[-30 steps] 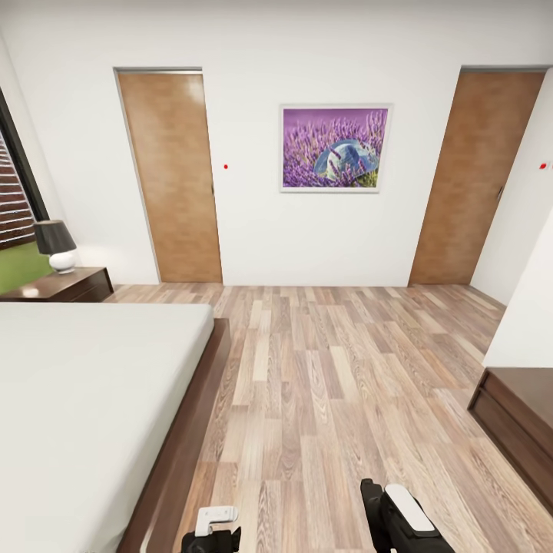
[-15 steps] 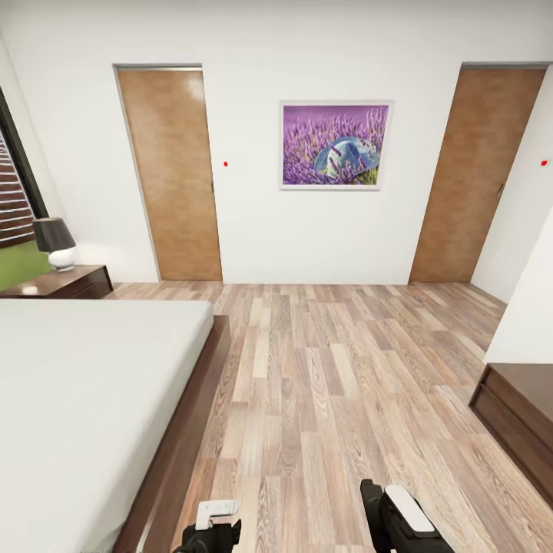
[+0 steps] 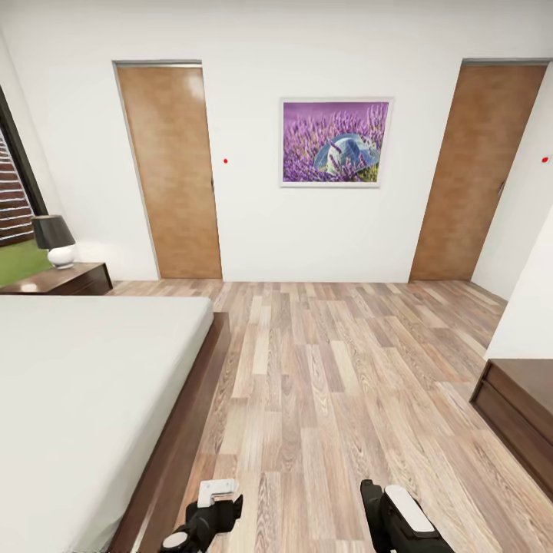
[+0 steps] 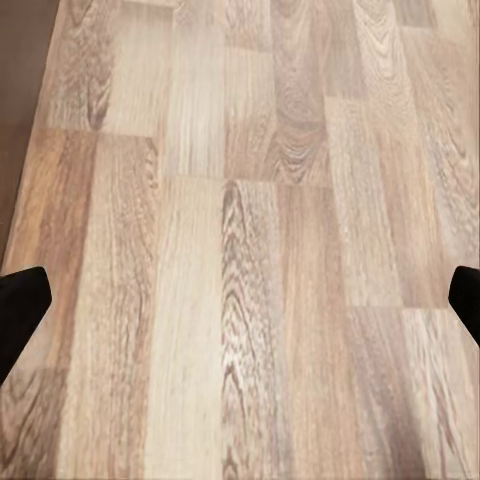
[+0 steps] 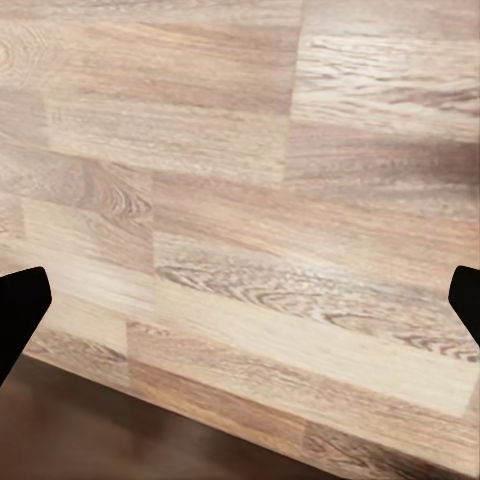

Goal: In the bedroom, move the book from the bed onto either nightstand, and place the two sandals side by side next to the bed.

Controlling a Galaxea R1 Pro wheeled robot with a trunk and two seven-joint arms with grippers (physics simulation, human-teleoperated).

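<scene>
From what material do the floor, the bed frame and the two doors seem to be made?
The floor: wood planks, light brown with a matte look; grain and plank seams show. The bed frame: dark brown wood, probably smooth, with faint grain. The left door and right door: mid-brown wood or veneer, mottled grain; which of the two cannot be told.

Black left arm (image 3: 201, 526) with white plate, black-and-white right arm (image 3: 399, 518)

The left gripper (image 4: 240, 310) is spread wide, with one black fingertip (image 4: 20, 310) at each side edge of the frame and nothing between them. Beneath it lies the wood-plank floor (image 4: 250, 250). A dark brown strip (image 4: 18, 90) borders the floor along one edge.
</scene>
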